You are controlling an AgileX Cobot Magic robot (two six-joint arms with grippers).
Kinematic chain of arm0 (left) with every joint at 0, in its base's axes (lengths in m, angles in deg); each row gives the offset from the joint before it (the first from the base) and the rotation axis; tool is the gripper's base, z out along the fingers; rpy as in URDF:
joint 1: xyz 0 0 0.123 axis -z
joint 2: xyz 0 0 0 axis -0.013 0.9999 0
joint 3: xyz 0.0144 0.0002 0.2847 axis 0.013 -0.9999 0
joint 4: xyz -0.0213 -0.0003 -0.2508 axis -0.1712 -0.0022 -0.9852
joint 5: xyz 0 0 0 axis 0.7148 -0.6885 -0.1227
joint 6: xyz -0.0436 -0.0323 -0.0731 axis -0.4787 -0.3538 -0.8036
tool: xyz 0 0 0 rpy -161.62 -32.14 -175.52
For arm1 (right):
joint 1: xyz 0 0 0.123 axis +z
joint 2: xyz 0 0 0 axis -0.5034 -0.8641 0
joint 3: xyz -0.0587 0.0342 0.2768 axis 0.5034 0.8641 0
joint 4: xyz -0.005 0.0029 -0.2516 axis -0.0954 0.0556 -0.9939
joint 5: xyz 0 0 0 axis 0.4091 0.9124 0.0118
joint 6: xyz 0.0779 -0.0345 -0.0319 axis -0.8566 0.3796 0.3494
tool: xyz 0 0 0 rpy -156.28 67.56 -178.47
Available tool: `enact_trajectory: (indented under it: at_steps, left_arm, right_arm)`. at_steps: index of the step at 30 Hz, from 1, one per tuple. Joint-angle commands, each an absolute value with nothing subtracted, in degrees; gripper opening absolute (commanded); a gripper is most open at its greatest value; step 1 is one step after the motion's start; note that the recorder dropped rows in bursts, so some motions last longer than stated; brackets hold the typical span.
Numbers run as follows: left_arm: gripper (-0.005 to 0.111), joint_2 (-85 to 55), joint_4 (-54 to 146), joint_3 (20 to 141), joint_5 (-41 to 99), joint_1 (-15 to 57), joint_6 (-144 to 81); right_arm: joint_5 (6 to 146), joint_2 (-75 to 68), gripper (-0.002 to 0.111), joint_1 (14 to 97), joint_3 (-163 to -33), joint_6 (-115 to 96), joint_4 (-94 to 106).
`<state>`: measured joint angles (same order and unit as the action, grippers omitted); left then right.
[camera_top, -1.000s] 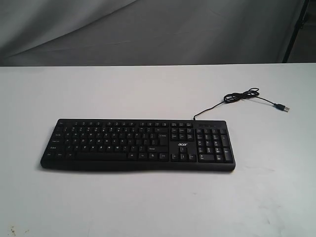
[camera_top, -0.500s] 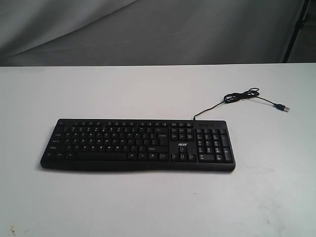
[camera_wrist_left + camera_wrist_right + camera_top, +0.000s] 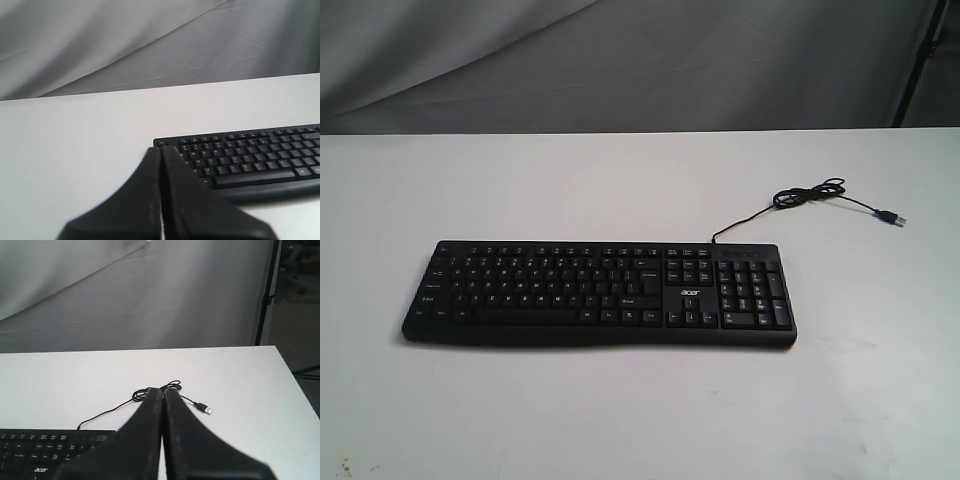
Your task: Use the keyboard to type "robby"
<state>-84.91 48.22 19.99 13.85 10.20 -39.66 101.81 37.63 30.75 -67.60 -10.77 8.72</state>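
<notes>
The black keyboard [image 3: 600, 292] with white legends and an "acer" logo lies flat across the middle of the white table [image 3: 620, 410]. Its thin cable [image 3: 790, 200] runs off the back right corner to a loose coil and a USB plug [image 3: 892, 217]. Neither arm shows in the exterior view. In the left wrist view my left gripper [image 3: 161, 150] is shut with nothing in it, hanging before the keyboard [image 3: 250, 155] near its left end. My right gripper [image 3: 163, 391] is shut and empty too, with the keyboard's right end [image 3: 45, 450] and the coiled cable [image 3: 150, 392] beyond it.
A grey cloth backdrop [image 3: 620, 60] hangs behind the table. A black stand pole [image 3: 920, 60] rises at the back right, also seen as the pole [image 3: 267, 290] in the right wrist view. The table's right edge [image 3: 300, 390] lies well to the right of the USB plug.
</notes>
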Motion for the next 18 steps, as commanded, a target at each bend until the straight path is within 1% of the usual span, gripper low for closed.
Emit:
enact_trajectory:
  at_steps: [1, 4, 9, 13, 18]
  left_arm:
    - [0.0, -85.1, 48.5, 19.7, 14.3, 10.6, -39.8]
    - [0.0, -85.1, 48.5, 19.7, 14.3, 10.6, -39.8]
    - [0.0, -85.1, 48.5, 19.7, 14.3, 10.6, -39.8]
    - [0.0, -85.1, 48.5, 19.7, 14.3, 10.6, -39.8]
    - [0.0, -85.1, 48.5, 19.7, 14.3, 10.6, -39.8]
  right_arm:
    - [102.3, 30.6, 0.0, 32.6, -70.9, -11.1, 9.0]
    - [103.7, 26.3, 0.0, 38.1, -71.0, -12.3, 13.1]
    - [108.7, 15.0, 0.0, 52.6, -74.2, -11.3, 14.9]
    - [109.5, 2.0, 0.0, 63.5, -82.7, -2.7, 19.9]
    - [111.4, -14.2, 0.0, 70.0, -96.6, 8.6, 27.9]
